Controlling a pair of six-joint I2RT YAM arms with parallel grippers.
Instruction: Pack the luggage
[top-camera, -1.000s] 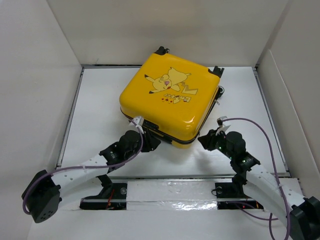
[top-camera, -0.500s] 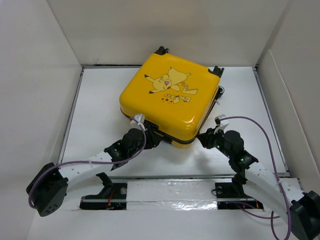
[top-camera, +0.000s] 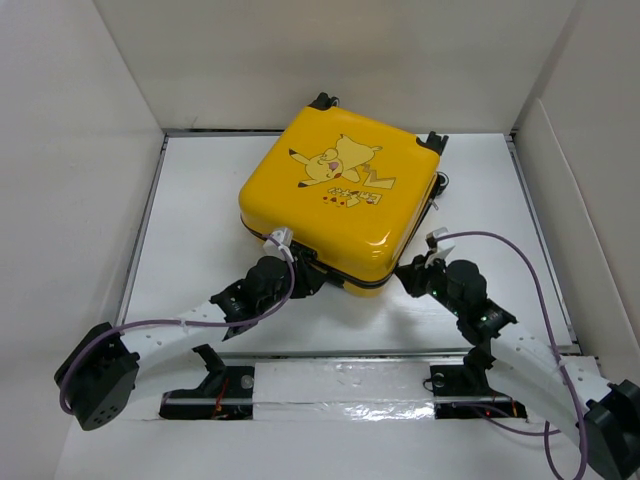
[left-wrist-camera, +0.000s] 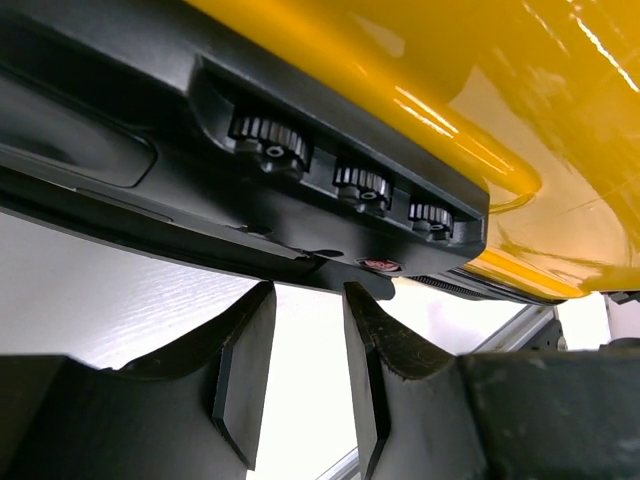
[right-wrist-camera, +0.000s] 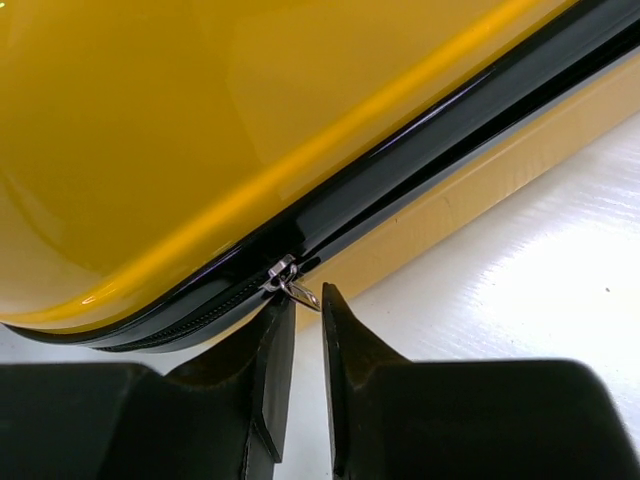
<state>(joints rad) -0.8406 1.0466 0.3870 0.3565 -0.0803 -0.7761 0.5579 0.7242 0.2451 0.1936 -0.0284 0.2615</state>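
Note:
The luggage (top-camera: 340, 190), a yellow hard-shell suitcase with a Pikachu print, lies flat and closed on the white table. My left gripper (top-camera: 305, 276) is at its near corner. In the left wrist view the left gripper (left-wrist-camera: 308, 292) is open and empty, just under the black lock panel with three dials (left-wrist-camera: 362, 185). My right gripper (top-camera: 408, 277) is at the case's near right side. In the right wrist view the right gripper (right-wrist-camera: 306, 298) has its jaws a narrow gap apart, and the metal zipper pull (right-wrist-camera: 300, 292) lies at the fingertips by the black zip seam.
White walls enclose the table (top-camera: 200, 260) on the left, back and right. The suitcase wheels (top-camera: 322, 101) point to the back wall. The arm bases and a taped rail (top-camera: 340, 385) run along the near edge.
Both grippers have crept closer to the suitcase's near edge. The right gripper barely moved and is closing at the zip seam. The suitcase has not moved.

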